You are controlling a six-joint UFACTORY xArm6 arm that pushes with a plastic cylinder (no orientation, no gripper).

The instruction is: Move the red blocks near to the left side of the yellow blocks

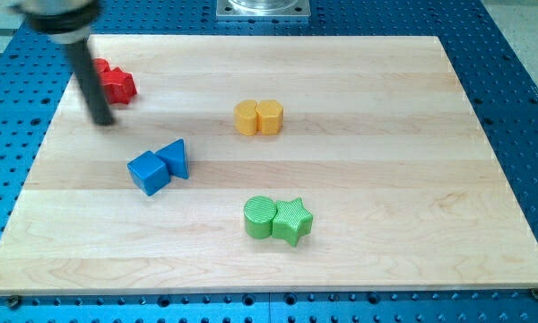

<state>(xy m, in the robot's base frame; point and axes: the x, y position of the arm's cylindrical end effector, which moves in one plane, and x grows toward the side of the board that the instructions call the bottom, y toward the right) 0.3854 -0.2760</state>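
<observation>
Pale wooden board [359,179] on blue perforated bench [520,90] — my bare tip [102,122] gripping nothing, just below-left of red blocks [115,82].

Count on wooden board [359,233]:
- red blocks [115,82]: 2, touching, shapes unclear, one partly hidden behind rod
- yellow blocks [258,117]: 2, touching
- blue blocks: 2; cube [149,171], triangular prism [176,158]
- green blocks: 2; cylinder [260,217], star [293,220]
- total blocks: 8
- rod (my tip): 1

We see a pale wood table [359,197] on a blue perforated base [520,81], w/ a metal plate [262,8] at top.
</observation>
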